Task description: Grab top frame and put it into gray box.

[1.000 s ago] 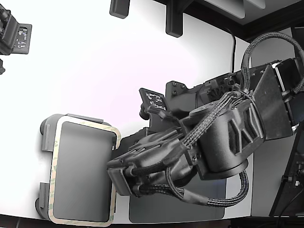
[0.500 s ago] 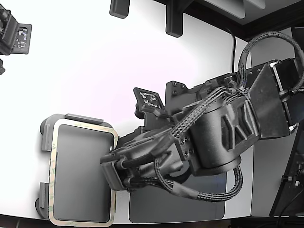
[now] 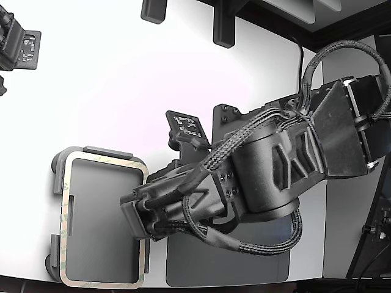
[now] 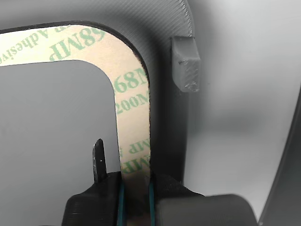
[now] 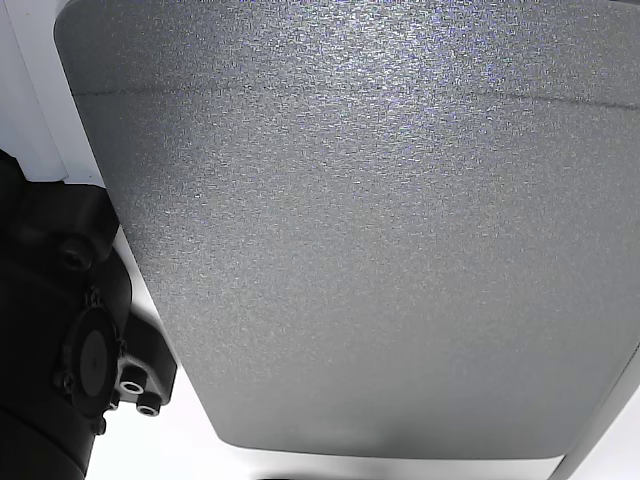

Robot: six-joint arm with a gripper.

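The top frame (image 3: 66, 227), a thin cream ring with green print, lies over the gray box (image 3: 58, 176) at the exterior view's lower left, its outline nearly matching the box rim. My gripper (image 3: 135, 221) reaches in from the right and is shut on the frame's right-hand strip. In the wrist view the printed frame (image 4: 132, 89) runs down between my gripper (image 4: 135, 182) jaws, which pinch it from both sides. A raised tab (image 4: 184, 63) on the gray box wall (image 4: 165, 122) stands just beside the strip. The box floor shows through the frame's open centre.
A dark gray flat mat (image 3: 244, 270) lies at the bottom, right of the box, partly under the arm; it fills the other view (image 5: 360, 250). A black device with a marker tag (image 3: 23, 46) sits top left. Black brackets (image 3: 223, 25) stand along the far edge.
My gripper has moved toward the exterior view's left with the frame in it. The frame has shifted left and now lines up more closely with the box rim.
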